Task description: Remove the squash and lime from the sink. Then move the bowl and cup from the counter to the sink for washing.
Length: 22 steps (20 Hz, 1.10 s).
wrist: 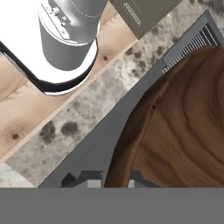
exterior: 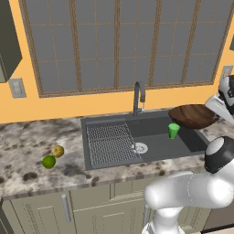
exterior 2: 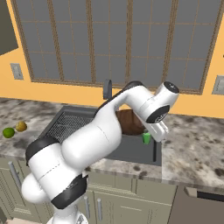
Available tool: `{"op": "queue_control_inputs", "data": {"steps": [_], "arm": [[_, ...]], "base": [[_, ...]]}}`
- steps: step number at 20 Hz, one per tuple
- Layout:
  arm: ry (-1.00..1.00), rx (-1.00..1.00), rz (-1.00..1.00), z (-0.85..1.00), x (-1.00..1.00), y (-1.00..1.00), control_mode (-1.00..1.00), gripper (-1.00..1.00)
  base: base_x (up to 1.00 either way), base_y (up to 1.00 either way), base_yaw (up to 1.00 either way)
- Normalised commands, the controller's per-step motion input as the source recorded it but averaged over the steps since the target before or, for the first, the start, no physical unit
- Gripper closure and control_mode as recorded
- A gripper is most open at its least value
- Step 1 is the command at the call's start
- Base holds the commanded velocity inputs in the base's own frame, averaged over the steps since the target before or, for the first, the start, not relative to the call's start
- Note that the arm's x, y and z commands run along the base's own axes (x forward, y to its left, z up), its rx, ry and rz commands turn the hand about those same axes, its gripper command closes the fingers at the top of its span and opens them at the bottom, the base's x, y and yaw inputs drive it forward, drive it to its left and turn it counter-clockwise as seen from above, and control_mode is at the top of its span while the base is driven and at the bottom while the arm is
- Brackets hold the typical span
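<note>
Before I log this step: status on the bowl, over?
Gripper shut on the bowl, carried above the sink. Cup stands in the basin. Squash and lime on counter.

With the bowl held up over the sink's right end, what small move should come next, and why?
Probably lower it into the sink and let go. The gripper is shut on the bowl, which hangs above the basin, not resting. The cup already stands inside; squash and lime lie on the counter.

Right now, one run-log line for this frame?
gripper: shut on bowl | bowl: above sink | cup: in sink | squash, lime: counter
</note>
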Motion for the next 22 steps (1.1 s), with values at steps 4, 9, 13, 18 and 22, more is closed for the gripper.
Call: {"op": "queue_control_inputs", "data": {"steps": [4,9,13,18,22], "arm": [[0.03,0.02,0.05,-0.15,0.09,0.31,-1.0,1.0],[0.05,0.04,0.05,-0.2,0.13,0.31,-1.0,1.0],[0.06,0.04,0.06,-0.2,0.2,0.28,-1.0,1.0],[0.07,0.02,0.08,-0.23,0.29,0.22,-1.0,1.0],[0.08,0.03,0.09,-0.23,0.34,0.17,-1.0,1.0]], "base": [[0.0,0.0,0.0],[0.0,0.0,0.0],[0.0,0.0,0.0],[0.0,0.0,0.0],[0.0,0.0,0.0]]}}
